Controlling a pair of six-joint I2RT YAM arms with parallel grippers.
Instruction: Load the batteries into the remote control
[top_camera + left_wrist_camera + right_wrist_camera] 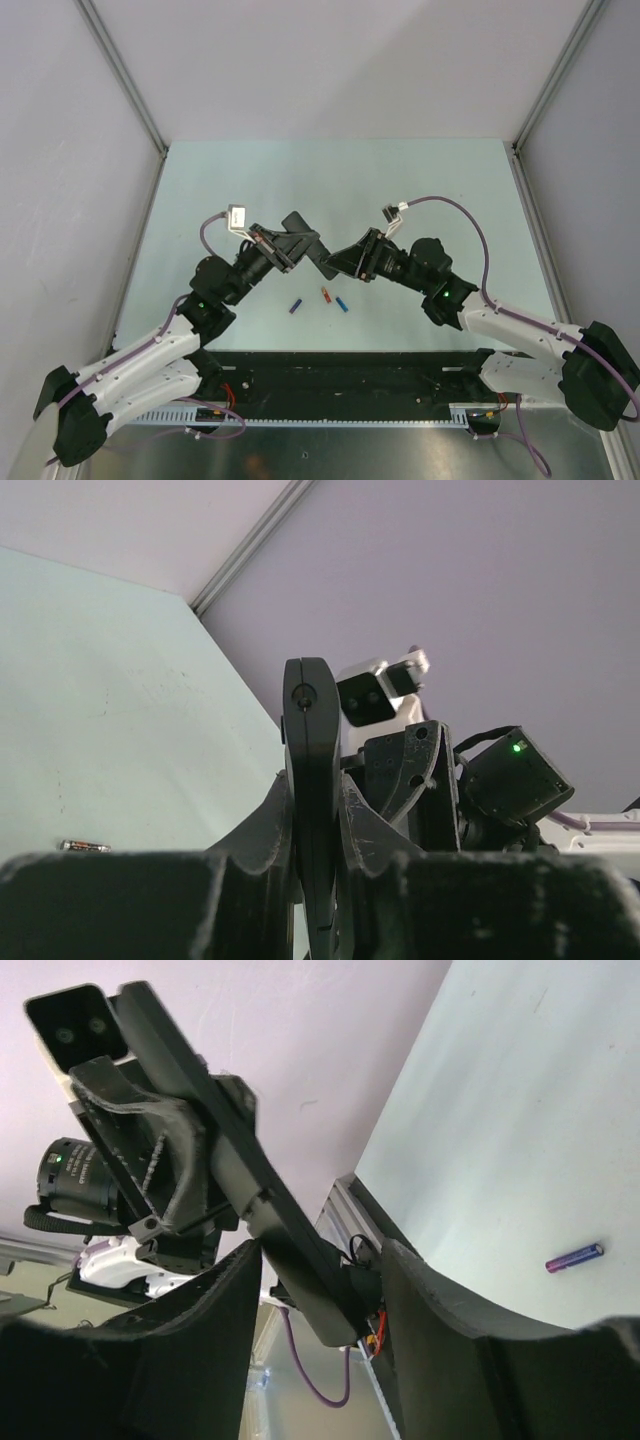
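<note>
From above, we see a pale mint table (400, 190) closed in by plain lilac-grey walls (350, 60), with metal posts (130, 85) at the far corners. Over the table's middle the left gripper (290, 243) is clamped on the remote (305, 232), holding it up off the surface, and the right gripper (338, 262) meets the bar's near end. Nearer the arms, three batteries lie on the table in a loose row, each apart from the others: the purple battery (296, 305), the red battery (326, 294) and the blue battery (342, 303). At the left wrist, we look at the remote edge-on, pinched tight between both fingers (270, 825). Pale table lies to the left with wall beyond, and on the table is a lone battery (85, 846) whose colour we cannot tell. At the right wrist, the remote slants between the jaws, which stand apart with a gap on one side, so we read no grip. The purple battery lies on the table at right.
</note>
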